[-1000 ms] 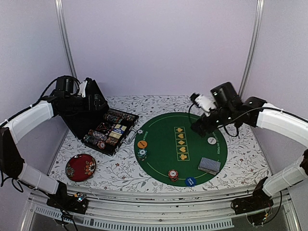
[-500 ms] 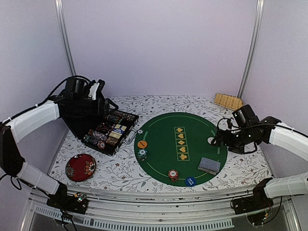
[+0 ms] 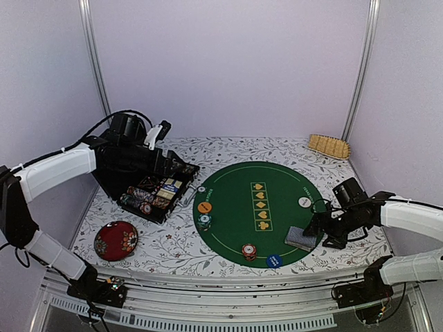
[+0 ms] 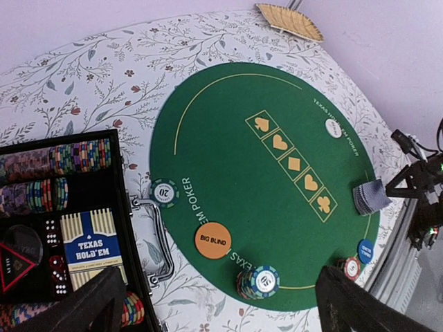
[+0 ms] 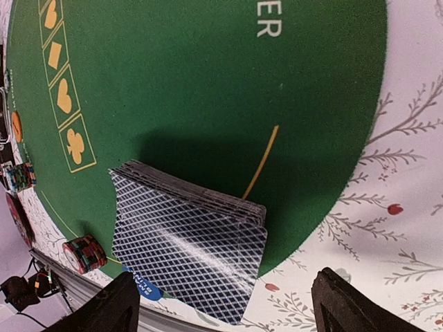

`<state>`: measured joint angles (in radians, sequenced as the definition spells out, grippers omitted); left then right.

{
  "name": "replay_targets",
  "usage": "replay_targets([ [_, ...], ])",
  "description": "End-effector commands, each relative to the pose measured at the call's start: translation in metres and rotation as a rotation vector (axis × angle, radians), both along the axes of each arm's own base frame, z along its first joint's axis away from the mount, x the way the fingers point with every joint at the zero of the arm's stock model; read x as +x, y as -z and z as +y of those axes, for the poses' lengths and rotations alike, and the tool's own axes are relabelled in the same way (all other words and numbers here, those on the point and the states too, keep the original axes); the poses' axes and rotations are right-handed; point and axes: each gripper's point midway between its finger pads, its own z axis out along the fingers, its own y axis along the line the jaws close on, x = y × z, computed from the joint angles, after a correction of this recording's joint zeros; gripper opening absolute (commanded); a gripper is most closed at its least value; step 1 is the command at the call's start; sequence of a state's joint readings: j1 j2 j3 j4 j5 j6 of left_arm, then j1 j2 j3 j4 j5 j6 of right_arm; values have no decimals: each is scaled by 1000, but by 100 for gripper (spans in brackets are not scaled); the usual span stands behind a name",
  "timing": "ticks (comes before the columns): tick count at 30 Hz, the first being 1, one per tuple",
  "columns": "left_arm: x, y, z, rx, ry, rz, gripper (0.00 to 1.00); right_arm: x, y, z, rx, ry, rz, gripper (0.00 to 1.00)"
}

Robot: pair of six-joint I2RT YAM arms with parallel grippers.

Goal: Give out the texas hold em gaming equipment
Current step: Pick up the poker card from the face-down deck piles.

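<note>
Lower right, the right tool (image 3: 317, 229) hangs released beside the deck of cards (image 3: 300, 238); picking it up likely needs only clenching.

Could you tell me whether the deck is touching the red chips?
Apart. The right wrist view shows green felt between the deck and the red chips.
</note>
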<state>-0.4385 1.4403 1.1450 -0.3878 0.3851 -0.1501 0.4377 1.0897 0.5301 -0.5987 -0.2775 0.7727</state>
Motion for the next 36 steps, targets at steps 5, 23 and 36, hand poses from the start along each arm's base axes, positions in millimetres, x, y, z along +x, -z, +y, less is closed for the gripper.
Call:
replay_targets([
  [5,5,5,3,38,-4,-1,98,6,15,8,30,-11,7,77],
  [23,7,11,5,68,-8,5,98,-7,31,-9,-62,-12,55,36],
  [36,7,13,6,77,-11,8,98,-11,26,-17,-96,2,64,3],
])
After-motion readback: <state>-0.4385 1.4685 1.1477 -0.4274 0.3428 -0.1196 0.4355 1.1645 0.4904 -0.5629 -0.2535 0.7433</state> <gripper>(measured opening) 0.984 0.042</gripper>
